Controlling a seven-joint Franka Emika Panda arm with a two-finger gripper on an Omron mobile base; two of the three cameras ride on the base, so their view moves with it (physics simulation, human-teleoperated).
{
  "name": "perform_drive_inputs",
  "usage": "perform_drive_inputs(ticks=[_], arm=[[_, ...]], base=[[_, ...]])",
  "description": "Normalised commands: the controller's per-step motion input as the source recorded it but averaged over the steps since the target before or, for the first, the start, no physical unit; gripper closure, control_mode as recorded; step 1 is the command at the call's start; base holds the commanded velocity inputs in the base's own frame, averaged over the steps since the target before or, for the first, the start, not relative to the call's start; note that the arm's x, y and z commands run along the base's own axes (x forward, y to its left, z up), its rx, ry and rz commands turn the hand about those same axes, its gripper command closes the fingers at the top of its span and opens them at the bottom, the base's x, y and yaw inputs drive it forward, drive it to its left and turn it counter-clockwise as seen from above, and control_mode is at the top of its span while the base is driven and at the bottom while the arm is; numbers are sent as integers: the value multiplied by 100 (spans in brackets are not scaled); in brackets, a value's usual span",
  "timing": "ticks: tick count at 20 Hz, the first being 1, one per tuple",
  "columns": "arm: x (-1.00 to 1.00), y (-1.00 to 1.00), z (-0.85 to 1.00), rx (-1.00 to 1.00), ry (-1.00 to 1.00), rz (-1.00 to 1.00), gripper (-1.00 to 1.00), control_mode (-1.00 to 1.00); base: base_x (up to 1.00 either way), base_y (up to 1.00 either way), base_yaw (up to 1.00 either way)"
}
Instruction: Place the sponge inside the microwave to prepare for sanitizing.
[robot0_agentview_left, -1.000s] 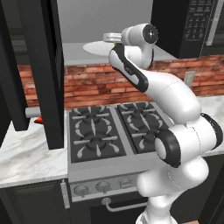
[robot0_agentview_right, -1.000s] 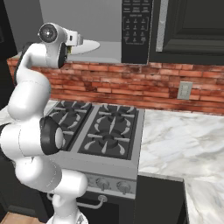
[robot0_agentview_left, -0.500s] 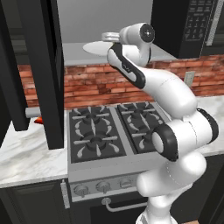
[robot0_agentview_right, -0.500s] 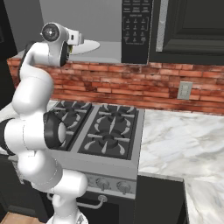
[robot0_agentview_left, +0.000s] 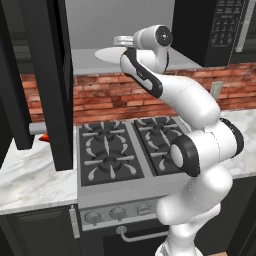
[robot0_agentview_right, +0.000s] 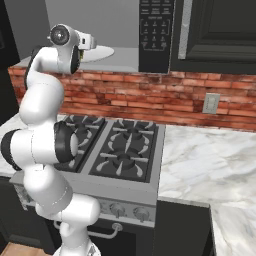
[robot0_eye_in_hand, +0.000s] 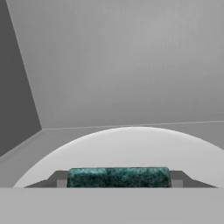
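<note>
I am reaching into the open microwave (robot0_agentview_left: 150, 30) with my gripper (robot0_eye_in_hand: 118, 181), and my jaws are clenched on the sponge (robot0_eye_in_hand: 118, 177), one finger at each short end, its dark green face turned toward the hand camera. The sponge is hanging just over the near part of the white round plate (robot0_eye_in_hand: 131, 148), between my fingertips (robot0_eye_in_hand: 59, 178); I cannot tell whether its underside is touching the plate yet.

To do this step well, I judge I should be easing a little lower so the sponge meets the plate flat, then spreading the jaws evenly so neither finger drags it, and backing straight out along my line of entry, away from the dark door (robot0_agentview_left: 47, 75) standing open on the left.

The grey cavity is holding the plate and nothing else that I can see.
</note>
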Motion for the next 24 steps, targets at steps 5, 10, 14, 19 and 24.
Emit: perform_drive_inputs(ticks=[5,10,14,19,24], arm=[[29,10,-25,0,0,0,100,-100],[28,7,-31,0,0,0,100,-100],[37,5,-29,0,0,0,100,-100],[33,2,-31,0,1,0,100,-100],[19,1,-34,1,4,0,100,-100]], base=[[0,0,0],[0,0,0],[0,0,0],[0,0,0],[0,0,0]])
